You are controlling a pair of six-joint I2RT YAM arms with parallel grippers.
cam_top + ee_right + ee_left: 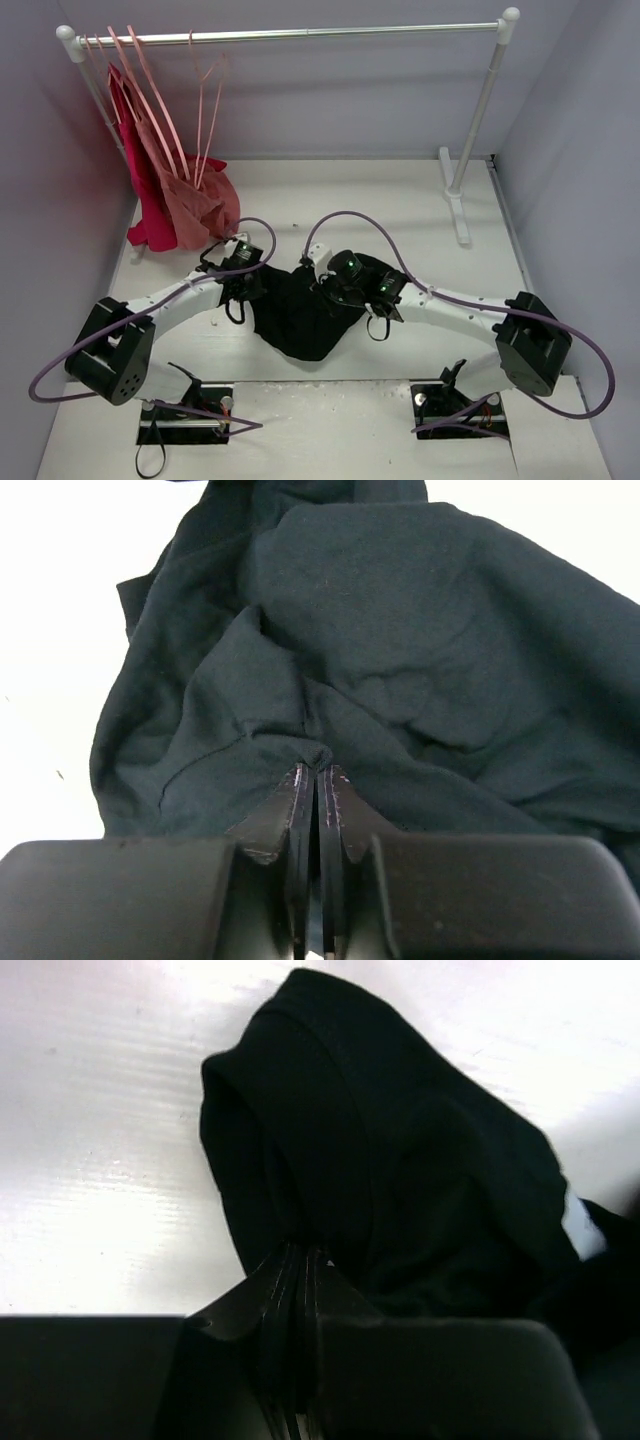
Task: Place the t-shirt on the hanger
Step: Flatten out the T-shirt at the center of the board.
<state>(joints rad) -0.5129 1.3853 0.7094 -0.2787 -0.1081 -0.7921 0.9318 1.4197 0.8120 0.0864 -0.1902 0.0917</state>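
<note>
In the middle of the frame, the left end effector and right end effector are each clamped tight on a fold of the crumpled t-shirt, probably to lift and spread it.

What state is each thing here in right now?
t-shirt: crumpled on the table, pinched by both grippers
left gripper: shut on the t-shirt
right gripper: shut on the t-shirt
hanger: hooked on the rail, no t-shirt on it
red garment: hanging from the rail
rose-pink garment: hanging beside it
</note>
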